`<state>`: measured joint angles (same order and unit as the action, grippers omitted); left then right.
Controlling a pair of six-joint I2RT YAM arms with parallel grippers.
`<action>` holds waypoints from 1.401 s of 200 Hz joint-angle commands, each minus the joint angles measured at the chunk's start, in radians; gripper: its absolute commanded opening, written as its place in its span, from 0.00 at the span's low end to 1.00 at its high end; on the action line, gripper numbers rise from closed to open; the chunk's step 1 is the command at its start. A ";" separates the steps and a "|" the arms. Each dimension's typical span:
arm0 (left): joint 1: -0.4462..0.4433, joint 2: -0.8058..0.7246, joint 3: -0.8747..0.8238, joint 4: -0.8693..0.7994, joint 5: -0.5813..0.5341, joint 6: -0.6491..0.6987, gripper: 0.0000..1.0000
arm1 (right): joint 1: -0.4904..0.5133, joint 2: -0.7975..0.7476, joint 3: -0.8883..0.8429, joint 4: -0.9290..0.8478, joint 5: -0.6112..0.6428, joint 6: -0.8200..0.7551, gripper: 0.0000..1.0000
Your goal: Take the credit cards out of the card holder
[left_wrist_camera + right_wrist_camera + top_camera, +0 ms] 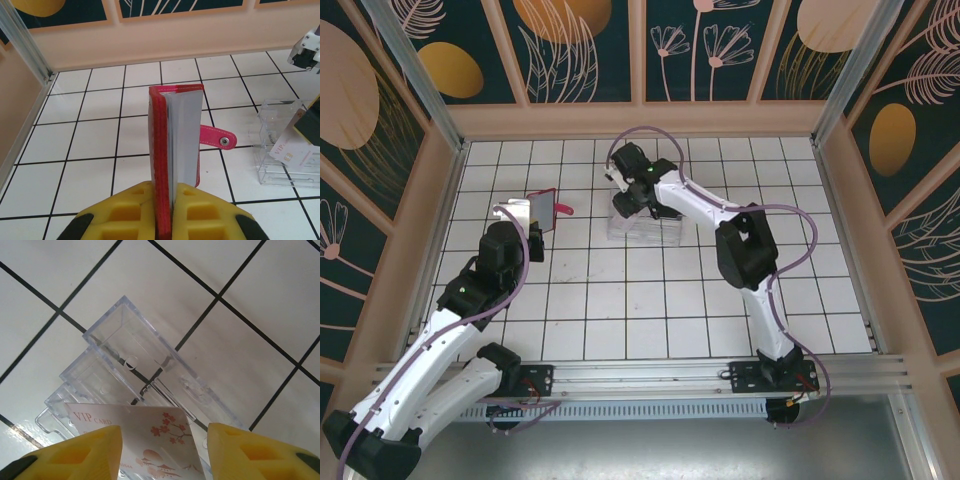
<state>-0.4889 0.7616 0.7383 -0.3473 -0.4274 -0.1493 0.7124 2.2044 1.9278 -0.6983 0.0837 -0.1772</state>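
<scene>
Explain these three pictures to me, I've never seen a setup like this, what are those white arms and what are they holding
These are two robot arms bolted at the near edge of a tiled table. One picture looks down from above; the other two come from cameras on each wrist, so you see yellow fingertips at the bottom. The left gripper is shut on a red wallet, holding it upright on its edge, its snap tab sticking out sideways. The right gripper hangs over a clear plastic tray with its fingers apart. A pale card printed "VIP card" lies between them over the tray; whether the fingers touch it is unclear.
</scene>
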 commanded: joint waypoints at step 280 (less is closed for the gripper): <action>0.004 -0.017 -0.006 0.033 -0.010 0.013 0.00 | -0.007 -0.152 -0.140 0.002 -0.219 -0.041 0.13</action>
<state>-0.4889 0.7586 0.7364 -0.3473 -0.4274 -0.1493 0.7250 2.0953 1.8015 -0.6701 -0.0551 -0.2298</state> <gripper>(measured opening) 0.093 0.138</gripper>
